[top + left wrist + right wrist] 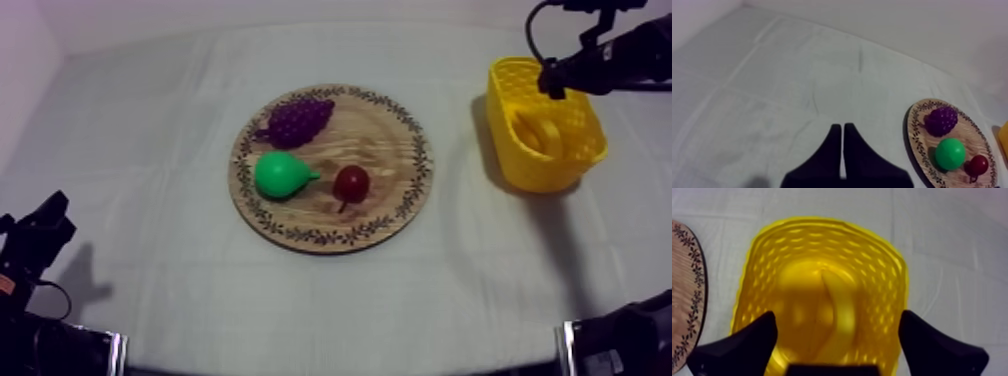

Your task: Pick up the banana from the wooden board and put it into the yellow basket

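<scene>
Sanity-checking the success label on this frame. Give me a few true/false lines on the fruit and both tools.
1. The banana lies inside the yellow basket. True.
2. The right tool is shut on the banana. False: its fingers are apart above the basket and hold nothing.
3. The wooden board carries grapes, a pear and a small red fruit. True.
4. The left tool is open over the board. False: its fingers lie together, and it is over bare cloth beside the board.
5. The basket stands on the board. False: it stands on the cloth, apart from the board.
</scene>
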Controlling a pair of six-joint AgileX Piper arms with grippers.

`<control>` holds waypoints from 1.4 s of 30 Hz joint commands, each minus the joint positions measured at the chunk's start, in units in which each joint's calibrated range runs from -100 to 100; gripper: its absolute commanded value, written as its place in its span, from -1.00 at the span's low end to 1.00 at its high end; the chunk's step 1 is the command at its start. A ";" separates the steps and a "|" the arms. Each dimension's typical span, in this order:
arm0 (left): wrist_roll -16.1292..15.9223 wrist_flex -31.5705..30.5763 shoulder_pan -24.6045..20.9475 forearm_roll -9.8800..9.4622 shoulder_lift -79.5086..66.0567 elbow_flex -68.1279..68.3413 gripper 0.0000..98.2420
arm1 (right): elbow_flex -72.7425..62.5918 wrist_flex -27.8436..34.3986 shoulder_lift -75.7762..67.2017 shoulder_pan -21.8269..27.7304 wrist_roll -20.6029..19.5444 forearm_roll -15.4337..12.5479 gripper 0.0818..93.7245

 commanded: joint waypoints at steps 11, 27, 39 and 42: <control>-0.01 -0.02 0.03 0.02 -0.03 0.03 -1.00 | 6.96 3.19 -17.69 0.26 8.11 -6.96 0.27; -0.01 -0.02 0.03 0.02 -0.03 0.03 -1.00 | 26.08 2.29 -39.71 -0.41 13.39 -10.74 -0.84; -0.01 -0.02 0.03 0.02 -0.03 0.03 -1.00 | 43.11 -0.29 -49.89 0.58 16.50 -13.30 -0.99; -0.01 -0.02 0.03 0.02 -0.03 0.03 -1.00 | 46.80 -1.48 -52.56 1.39 17.21 -14.11 -0.99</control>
